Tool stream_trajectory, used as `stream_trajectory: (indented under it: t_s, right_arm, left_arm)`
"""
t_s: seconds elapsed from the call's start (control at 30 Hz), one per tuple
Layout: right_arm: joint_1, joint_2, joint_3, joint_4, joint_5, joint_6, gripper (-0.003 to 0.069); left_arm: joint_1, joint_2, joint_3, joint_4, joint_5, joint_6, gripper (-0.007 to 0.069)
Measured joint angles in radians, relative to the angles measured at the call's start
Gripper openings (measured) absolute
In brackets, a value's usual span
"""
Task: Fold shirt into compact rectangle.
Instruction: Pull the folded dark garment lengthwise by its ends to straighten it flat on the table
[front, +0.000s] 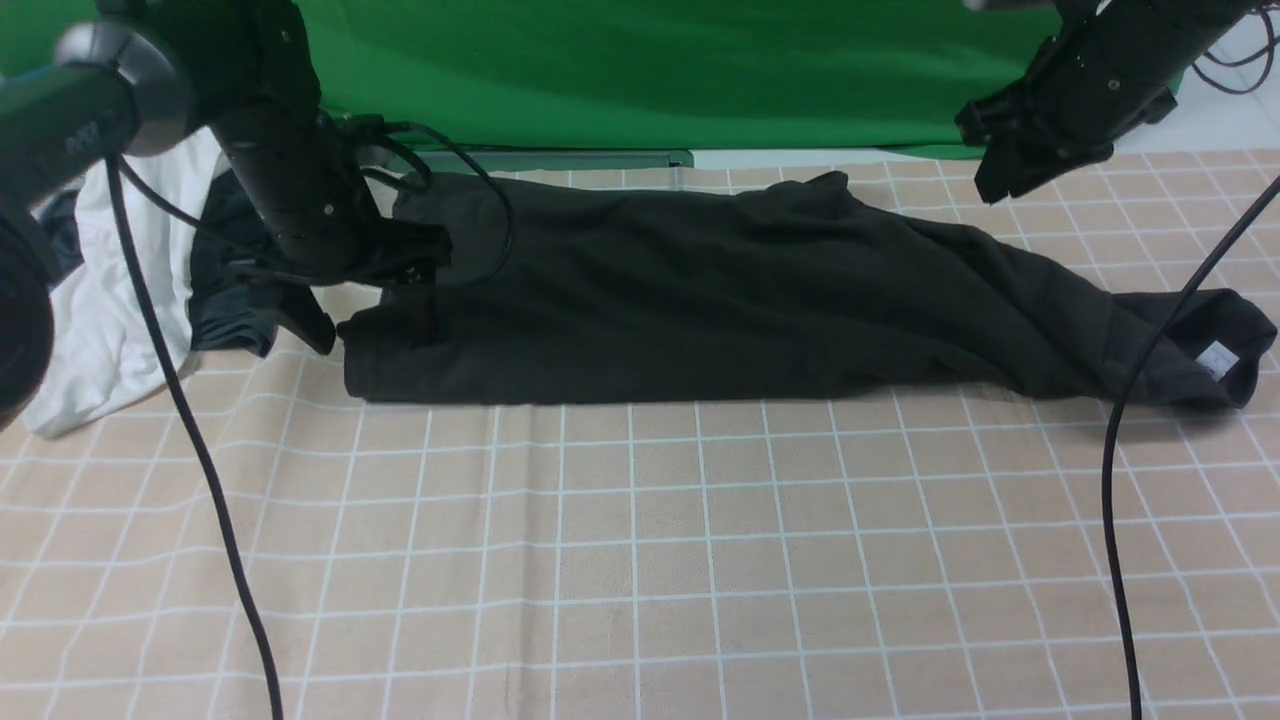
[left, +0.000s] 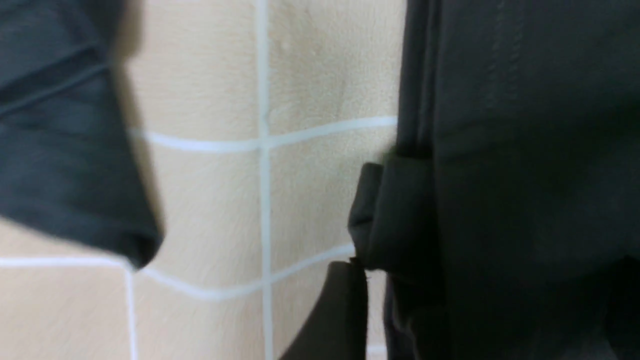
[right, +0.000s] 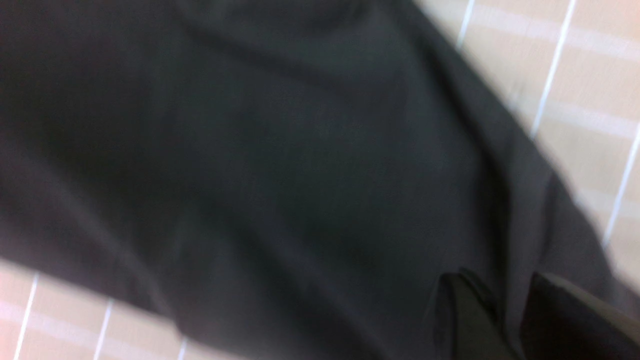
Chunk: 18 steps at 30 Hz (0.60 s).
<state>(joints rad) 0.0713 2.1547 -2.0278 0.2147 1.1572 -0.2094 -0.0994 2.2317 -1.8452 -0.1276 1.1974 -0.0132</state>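
Lying across the far part of the checked cloth (front: 640, 560), the shirt (front: 700, 300) is folded lengthwise into a long black band that runs from the robot's left to its right. Its left end is square and flat. Its right end narrows to the collar, where a small white neck label (front: 1217, 360) shows — the print on it is too small to read.

The left gripper (front: 372, 318) is down at the shirt's left end with its jaws spread wide, one side over the black fabric and the other outside its edge. It has hold of nothing, and the fabric there lies flat. The left wrist view shows one finger (left: 340, 315) just beside the layered hem. Faint lettering on the left arm (front: 85, 140) is too blurred to read.

The right gripper (front: 998, 180) hangs in the air over the far right of the table, apart from the shirt, and no fabric hangs from it. In the right wrist view its fingers (right: 465, 320) stand a little apart with nothing gripped between them, and blurred black fabric lies below.

Near the shirt's left end lie a dark teal garment (front: 235, 300) and, farther left, a white garment (front: 100, 310). A green backdrop (front: 650, 70) closes the far side — black cables (front: 1125, 470) cross in front.
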Motion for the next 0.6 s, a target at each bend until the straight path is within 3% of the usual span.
stream_trajectory:
  t_s: [0.03,0.23,0.3,0.47,0.6]
  right_arm:
    - [0.0,0.0,0.0,0.0,0.01,0.0,0.022]
    - [-0.006,-0.048,0.038,-0.035,0.051,0.036,0.0244]
    - [-0.006,-0.08,0.082,-0.064,0.051,0.042,0.0246]
    - [-0.029,-0.172,0.292,-0.183,0.053,0.061,0.0265]
    - [-0.082,-0.233,0.471,-0.203,0.048,0.081,0.0405]
  left_arm:
    - [0.0,0.003,0.0,-0.002,0.0,0.003,0.0616]
    - [0.0,0.009,0.0,-0.043,0.0,0.087,0.0126]
    - [0.0,0.009,0.0,-0.054,0.006,0.113,0.0092]
    - [0.001,0.0,0.0,-0.056,0.008,0.131,0.0092]
    - [0.0,-0.026,0.0,-0.032,0.01,0.137,0.0092]
